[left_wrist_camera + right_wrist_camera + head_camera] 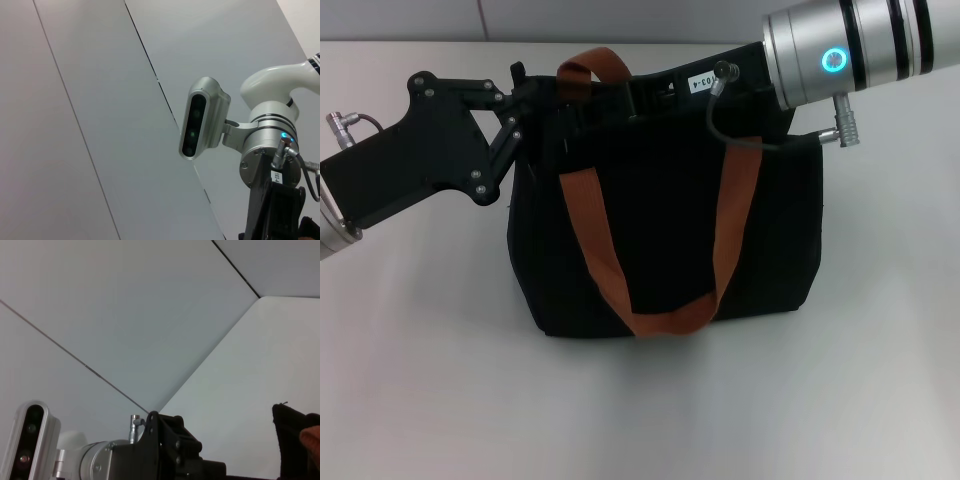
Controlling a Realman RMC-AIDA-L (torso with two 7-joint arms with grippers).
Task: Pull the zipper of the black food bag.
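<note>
Black food bag point(760, 240) stands upright mid-surface point(420, 380), orange-brown straps point(605, 250) draped down its front. Left gripper point(525, 90) and right gripper point(655, 92) meet its top edge from opposite sides; the left is nearly closed; the right's finger state cannot be told. Zipper hidden.

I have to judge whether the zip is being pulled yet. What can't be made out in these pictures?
- The zipper: not visible in the head view; both grippers cover the top edge of the black food bag.
- Left gripper: fingertips merge with the black fabric.
- Right gripper: fingers hidden behind the strap.
- Wrist views: mostly wall.
</note>
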